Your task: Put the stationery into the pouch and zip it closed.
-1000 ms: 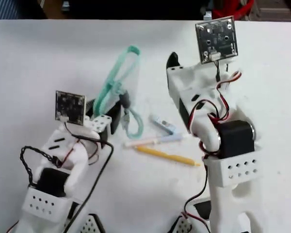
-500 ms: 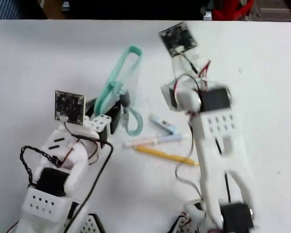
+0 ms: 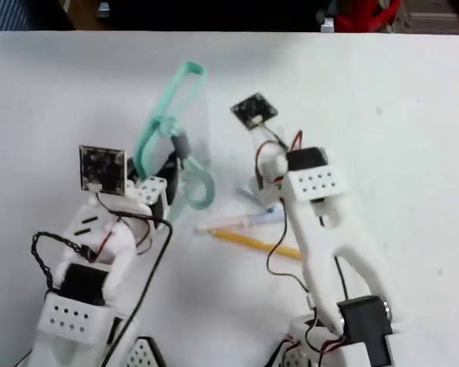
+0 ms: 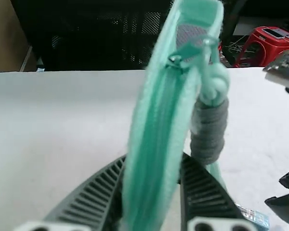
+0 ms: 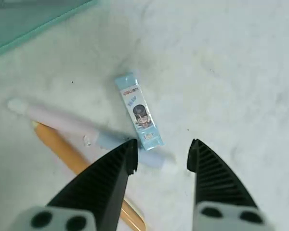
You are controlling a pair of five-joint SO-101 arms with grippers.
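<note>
Change noted: the right arm is no longer sitting folded upright. Over the last second it has been unfolding, and it is now stretching low over the middle of the table (image 3: 398,92), with its wrist swinging toward the pouch side. The right gripper (image 5: 162,147) is hanging over the loose stationery, jaws apart, nothing between them yet. The left gripper (image 4: 151,168) is keeping its jaws clamped on the pouch (image 4: 156,115), holding it stood on edge. It is carrying the pouch slightly nearer the table's left and far edges than a second ago. The three stationery pieces are lying where they were, mid-table between the two arms, none in the pouch.

Reading: judging the first pick to be just starting. Insertion and zipping are both still pending.

View comparison:
- **Right wrist view:** it is showing the small blue packet (image 5: 139,115) lying just ahead of the open jaws, its near end meeting the pastel pen (image 5: 62,119). The yellow pencil (image 5: 62,149) is lying just beside the pen. In the high view the arm is covering most of the packet.
- **Left wrist view:** it is showing the zip pull (image 4: 176,58) sitting at the pouch's upper end, with a grey-wrapped cord (image 4: 209,130) hanging beside it. Whether the mouth is gaping wide enough for entry, I cannot tell.
- **High view:** it is giving the layout, with the pouch near the pen's pale end and not touching it.
</note>
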